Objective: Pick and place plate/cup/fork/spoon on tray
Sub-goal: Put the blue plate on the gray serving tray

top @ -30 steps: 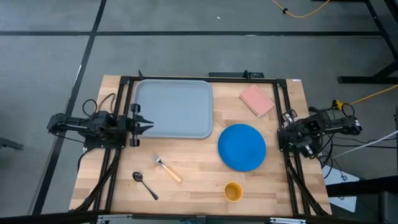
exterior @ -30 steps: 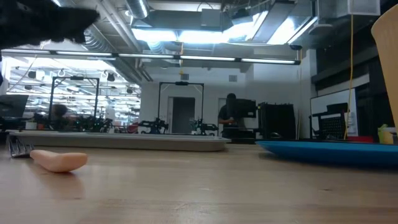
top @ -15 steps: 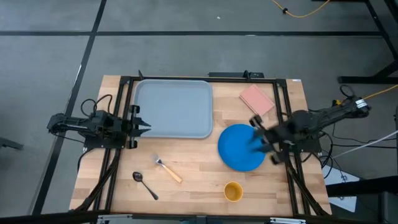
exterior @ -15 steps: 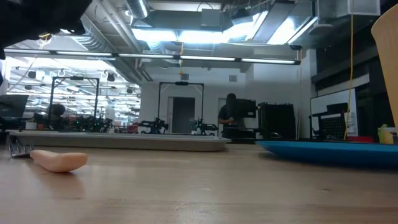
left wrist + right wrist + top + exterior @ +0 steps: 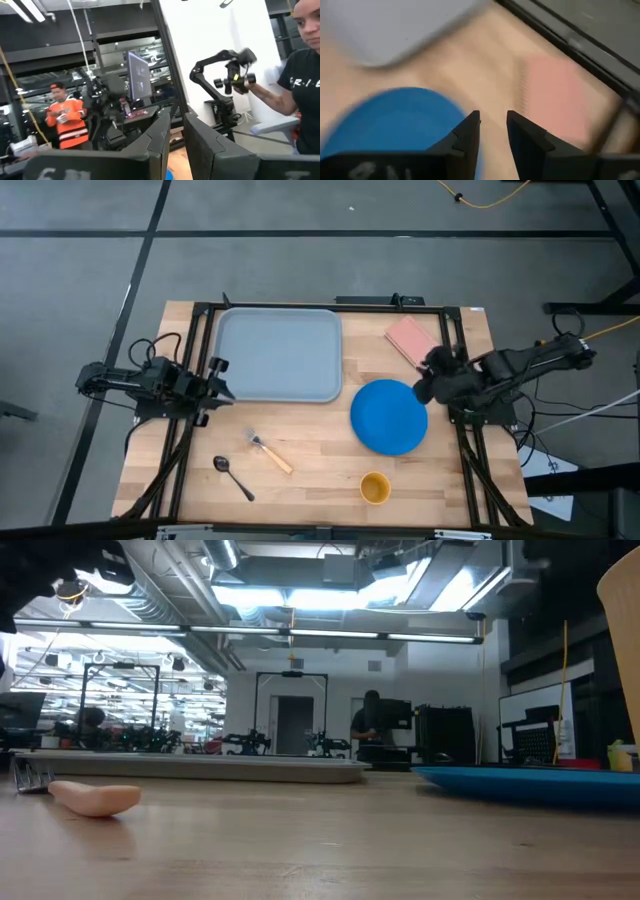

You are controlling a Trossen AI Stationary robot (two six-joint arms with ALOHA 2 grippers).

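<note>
The blue plate (image 5: 389,416) lies flat on the table right of centre. It also shows in the right wrist view (image 5: 395,120). The grey-blue tray (image 5: 280,355) lies at the far left. The yellow cup (image 5: 375,488) stands near the front edge. The fork (image 5: 270,453) and the dark spoon (image 5: 233,477) lie flat at the front left. My right gripper (image 5: 425,377) hovers over the plate's far right rim, its fingers (image 5: 465,132) a little apart and holding nothing. My left gripper (image 5: 225,385) is nearly shut and empty at the tray's left near corner.
A pink square pad (image 5: 413,340) lies at the far right, just beyond my right gripper. A dark frame (image 5: 200,320) runs along the table's sides. In the left wrist view, people stand in the room beyond the table (image 5: 300,90).
My right gripper has swung from the table's right edge toward the left, out over the plate's right side, and then back a little toward the far edge. It now hangs by the plate's far right rim. My left gripper has risen a little.
</note>
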